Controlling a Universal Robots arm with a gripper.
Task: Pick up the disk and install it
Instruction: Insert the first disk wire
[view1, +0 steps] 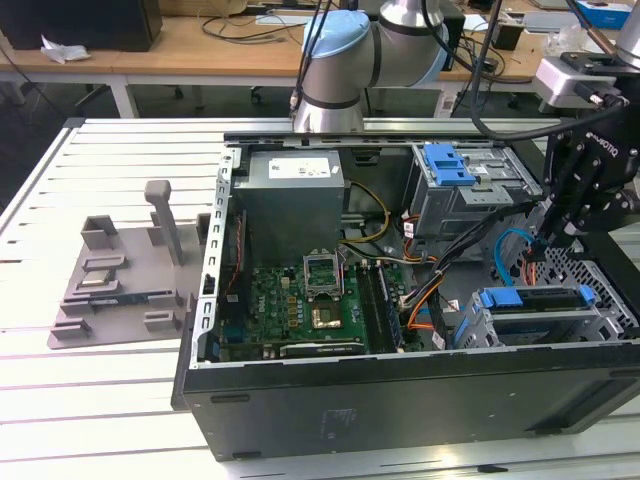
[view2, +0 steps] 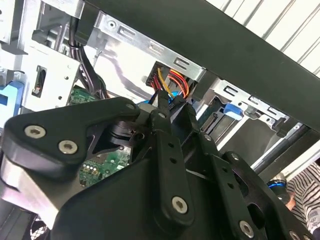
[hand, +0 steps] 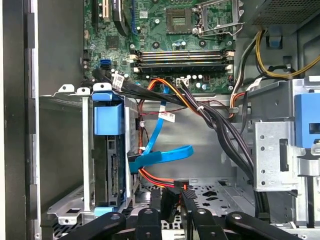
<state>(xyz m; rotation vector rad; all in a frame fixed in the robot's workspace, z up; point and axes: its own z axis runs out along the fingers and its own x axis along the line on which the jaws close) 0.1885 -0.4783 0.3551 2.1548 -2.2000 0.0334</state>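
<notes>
the disk (view1: 535, 305) sits inside the open computer case (view1: 400, 400), slotted in a grey bay (view1: 500, 325) near the front corner at the exterior view's right, its blue carrier rail facing up; in the first wrist view the disk (hand: 109, 165) stands on edge in that same bay, blue tab at one end, connector edge exposed toward the cables. the gripper (view1: 548, 235) hangs inside the case just above and beside the bay, close to a loop of flat blue data cable (hand: 165, 155) and the orange and black power leads (hand: 165, 187). in the first wrist view the gripper (hand: 172, 200) appears to be at a black connector (hand: 169, 196) with its fingertips part open, not yet closed on it, though i judge this rather than see it plainly. doing this well likely means keeping the connector square to the disk's socket, keeping the cable loop from snagging, and pressing gently so the carrier stays seated.
</notes>
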